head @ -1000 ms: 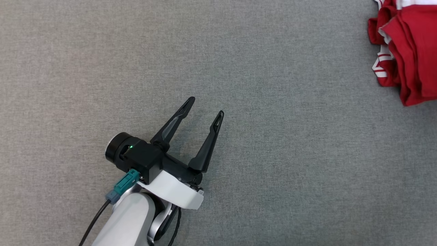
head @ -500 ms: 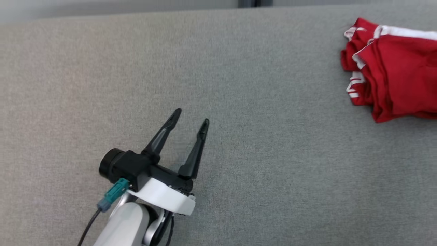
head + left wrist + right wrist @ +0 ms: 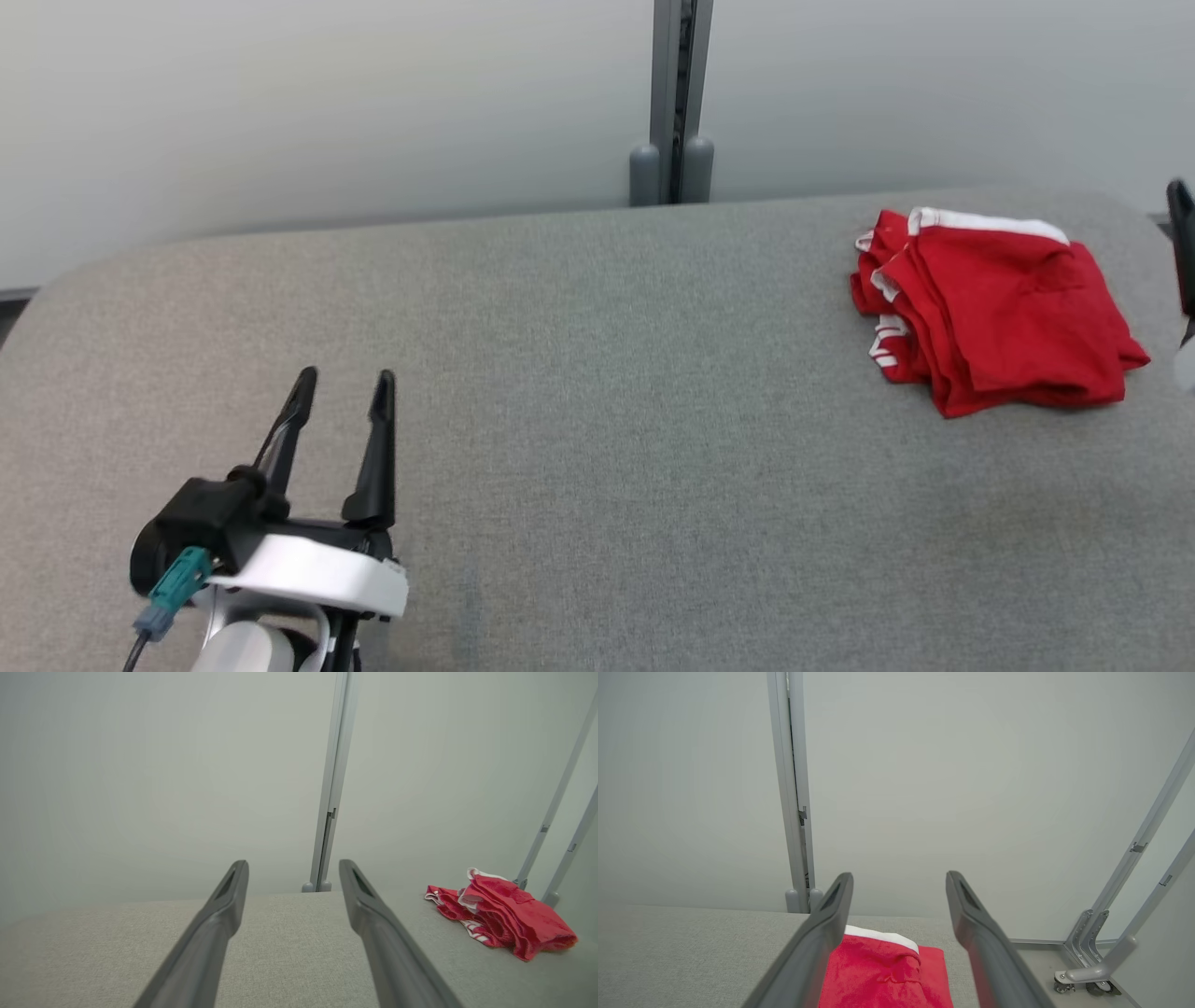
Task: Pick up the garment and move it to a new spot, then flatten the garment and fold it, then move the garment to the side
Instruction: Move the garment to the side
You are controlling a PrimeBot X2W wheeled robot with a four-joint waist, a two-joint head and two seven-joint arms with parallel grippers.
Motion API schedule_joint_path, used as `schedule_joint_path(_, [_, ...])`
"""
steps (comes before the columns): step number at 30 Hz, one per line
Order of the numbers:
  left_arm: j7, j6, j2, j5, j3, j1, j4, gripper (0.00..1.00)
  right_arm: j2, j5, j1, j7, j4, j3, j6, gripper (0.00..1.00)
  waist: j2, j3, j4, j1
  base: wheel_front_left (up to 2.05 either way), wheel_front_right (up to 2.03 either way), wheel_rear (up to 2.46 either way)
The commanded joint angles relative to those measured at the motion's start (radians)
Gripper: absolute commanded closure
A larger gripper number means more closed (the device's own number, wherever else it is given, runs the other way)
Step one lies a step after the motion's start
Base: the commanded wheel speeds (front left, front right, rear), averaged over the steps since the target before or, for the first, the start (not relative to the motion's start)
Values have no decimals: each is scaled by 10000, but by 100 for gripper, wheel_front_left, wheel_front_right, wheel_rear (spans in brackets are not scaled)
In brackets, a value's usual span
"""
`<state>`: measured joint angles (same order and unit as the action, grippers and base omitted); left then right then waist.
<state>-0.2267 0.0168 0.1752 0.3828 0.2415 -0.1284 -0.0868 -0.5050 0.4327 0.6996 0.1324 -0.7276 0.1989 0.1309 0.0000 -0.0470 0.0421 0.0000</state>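
Left end effector (image 3: pixel 345 378) over near part of desk (image 3: pixel 597 392). Garment (image 3: pixel 999 317) on desk, well to its right and farther back. Right end effector (image 3: pixel 899 877) just beside garment; garment ahead of and below it. Post (image 3: pixel 672 103) behind desk.

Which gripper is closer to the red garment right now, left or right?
Right. The right gripper hangs open right by the folded red garment, which shows between its fingers. The left gripper, also open, sits far off across the grey table, toward its other end.
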Motion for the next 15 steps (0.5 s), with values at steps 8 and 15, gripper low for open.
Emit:
schedule_joint_path(8, [149, 695, -40, 659, -790, 933, 234, 0, 974, -252, -4327, -63, 4317, -1881, 1, 0, 0, 739, -158, 0, 0, 0, 0])
schedule_joint_path(15, [34, 793, -113, 620, -678, 1352, -417, 0, 2430, -569, -7233, -170, 7054, -2564, 4, 0, 0, 828, -322, 0, 0, 0, 0])
